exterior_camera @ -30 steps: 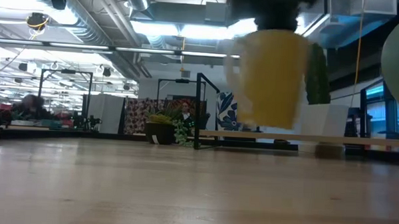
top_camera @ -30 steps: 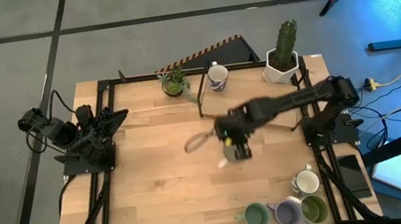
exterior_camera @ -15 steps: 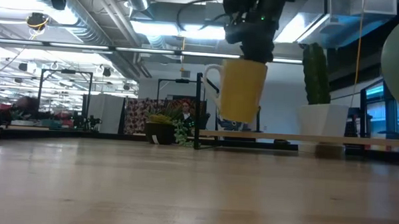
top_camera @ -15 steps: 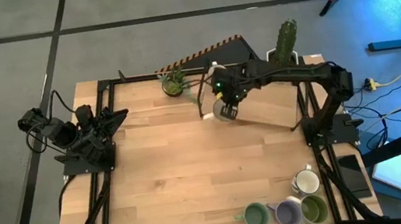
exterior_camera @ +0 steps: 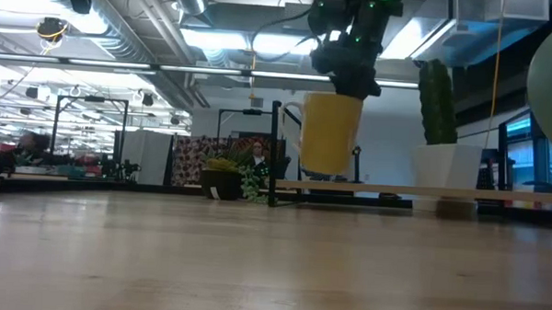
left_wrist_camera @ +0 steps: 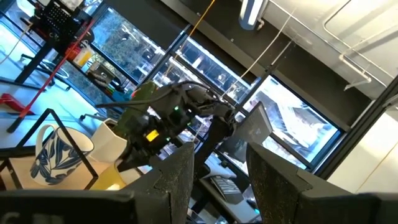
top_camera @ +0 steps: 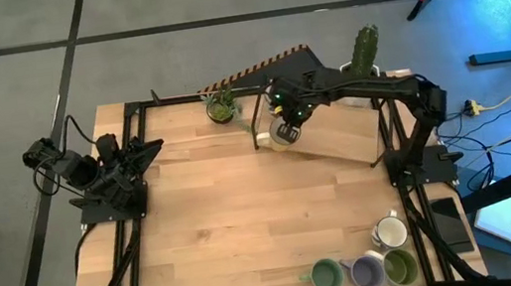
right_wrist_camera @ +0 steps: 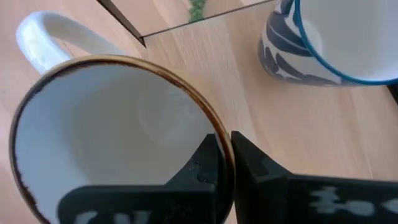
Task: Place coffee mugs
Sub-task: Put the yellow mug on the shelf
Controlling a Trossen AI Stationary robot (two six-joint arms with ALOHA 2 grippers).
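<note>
My right gripper [top_camera: 284,119] is shut on a mug [top_camera: 282,136], yellow outside [exterior_camera: 330,134] and white inside with a brown rim [right_wrist_camera: 112,137]. It hangs over the far part of the table, next to a white mug with a blue pattern [right_wrist_camera: 323,37], which stands on its base. Two green mugs [top_camera: 326,274] [top_camera: 400,267], a lavender one [top_camera: 366,270] and a white one [top_camera: 389,234] stand at the near right corner. My left gripper [left_wrist_camera: 217,186] is open and waits at the table's left edge [top_camera: 105,174]. My right gripper pinches the mug's rim [right_wrist_camera: 214,124], on the side away from the handle [right_wrist_camera: 43,37]. One finger [right_wrist_camera: 205,168] is inside the cup and one [right_wrist_camera: 252,162] outside. The fingers come from above, pointing down. The mug hangs below them, slightly tilted and lifted well clear of the table.
A cactus in a white pot [top_camera: 361,73] and a small green plant [top_camera: 222,108] stand at the far edge. A black upright post [exterior_camera: 274,155] and a slanted panel [top_camera: 335,137] are close to the held mug. The table's middle and left [top_camera: 206,220] are bare wood.
My right gripper has carried the mug from over the table's middle toward the far edge, then sunk a little beside the blue-patterned mug. It has stayed shut on the rim, and the mug's handle has kept pointing toward the table's left.
</note>
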